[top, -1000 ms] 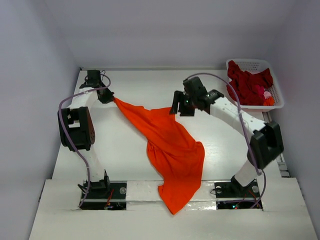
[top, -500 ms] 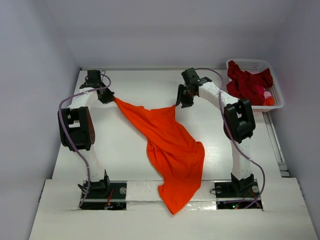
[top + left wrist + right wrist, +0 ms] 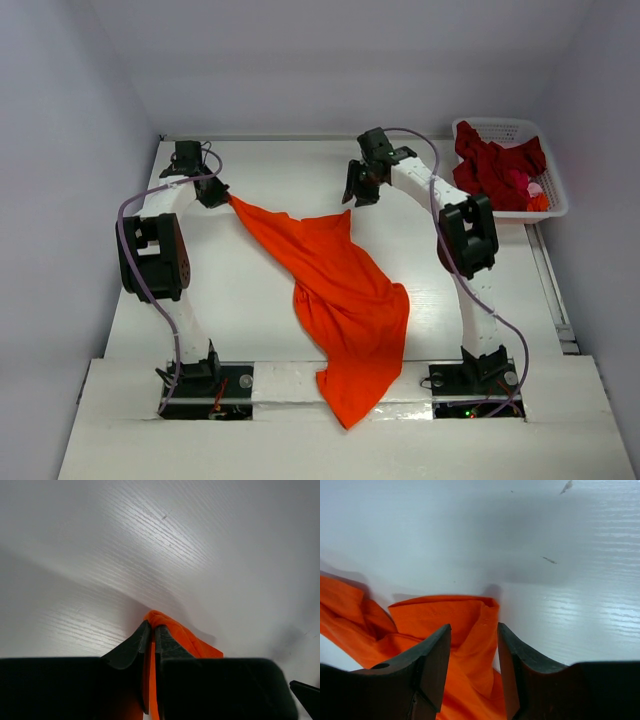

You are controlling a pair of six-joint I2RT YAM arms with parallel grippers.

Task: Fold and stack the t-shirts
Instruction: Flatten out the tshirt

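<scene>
A bright orange t-shirt [image 3: 345, 290] lies stretched diagonally across the table, and its lower end hangs over the near edge. My left gripper [image 3: 220, 196] is shut on the shirt's far left corner; in the left wrist view the orange cloth [image 3: 186, 639] is pinched between the closed fingers of the left gripper [image 3: 152, 626]. My right gripper [image 3: 355, 196] hovers at the shirt's far right corner. In the right wrist view the right gripper [image 3: 474, 630] stands open, with a raised fold of the orange t-shirt [image 3: 435, 615] between its fingers, unpinched. Dark red t-shirts [image 3: 495, 165] fill the basket.
A white lattice basket [image 3: 556, 207] stands at the back right corner, with a bit of pink and orange cloth beside the red shirts. Walls close the table in on the left, back and right. A rail runs along the table's right edge.
The right arm has lowered its elbow and drawn its gripper slightly toward the back, to the shirt's far right corner, with the jaws narrower. The left gripper and the shirt have stayed put.
</scene>
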